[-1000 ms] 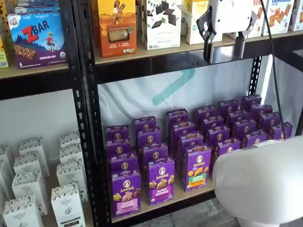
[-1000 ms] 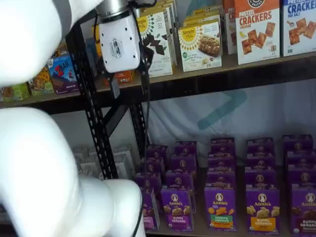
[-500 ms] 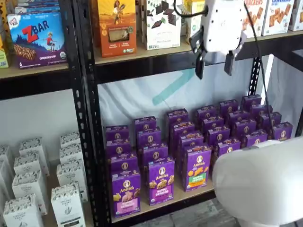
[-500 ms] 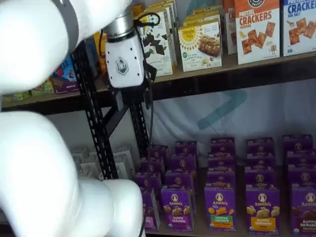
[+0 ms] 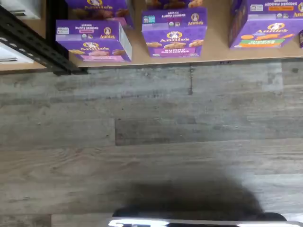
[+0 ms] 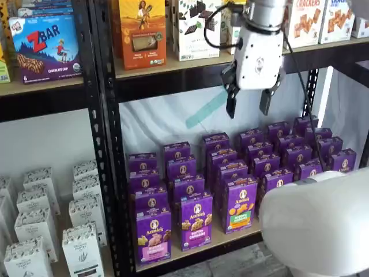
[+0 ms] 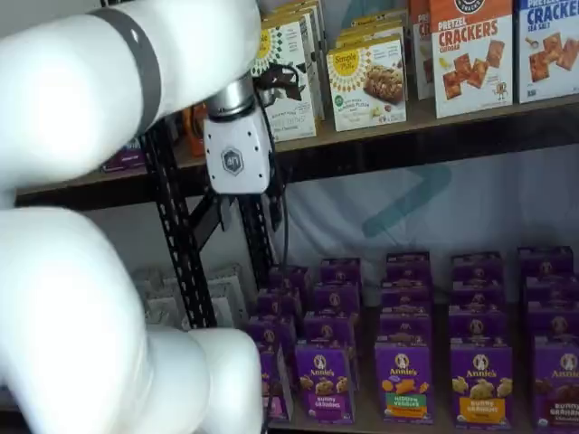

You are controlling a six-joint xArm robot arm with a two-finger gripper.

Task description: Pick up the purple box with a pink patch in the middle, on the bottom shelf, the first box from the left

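Observation:
The purple box (image 6: 153,236) with the pink band stands at the front left corner of the bottom shelf (image 6: 228,238), next to the black upright. In the wrist view it (image 5: 92,45) stands at the edge of the tan board (image 5: 218,47). In a shelf view the arm hides most of it (image 7: 274,387). My gripper (image 6: 249,104) hangs just below the upper shelf's rail, high above the purple cartons and to the right of the box. A gap shows between its two black fingers, and it holds nothing. Its white body (image 7: 237,154) also shows in a shelf view.
Several rows of purple cartons fill the shelf, one also with a pink band (image 6: 196,222) and one with an orange-and-green patch (image 6: 239,205) beside the box. White cartons (image 6: 81,248) fill the left bay beyond the upright (image 6: 112,173). My arm's white link (image 6: 317,225) bulks at front right. Wooden floor (image 5: 151,142) lies before the shelf.
The gripper has come down and leftward from the upper shelf's level to below its rail. The boxes have not moved.

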